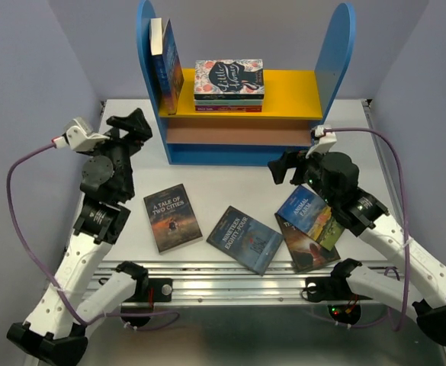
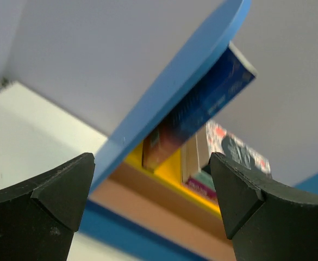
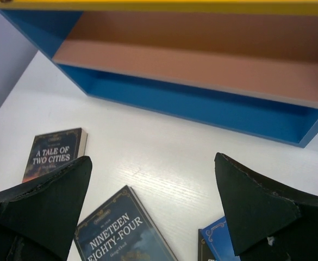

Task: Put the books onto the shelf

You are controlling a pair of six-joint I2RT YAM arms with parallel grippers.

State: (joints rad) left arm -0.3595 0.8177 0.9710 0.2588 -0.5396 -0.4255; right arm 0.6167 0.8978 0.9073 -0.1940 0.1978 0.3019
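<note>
My right gripper [image 3: 152, 163] hovers empty, spread wide to take the dark-blue Nineteen Eighty-Four paperback [image 3: 120, 234] just below it, the blue-sided shelf [image 3: 202, 109] ahead.

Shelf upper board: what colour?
Yellow. The upper board shows best in the top external view.

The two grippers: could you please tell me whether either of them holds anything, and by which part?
Nothing is held: the left gripper and the right gripper both stand open with nothing between their fingers.
</note>
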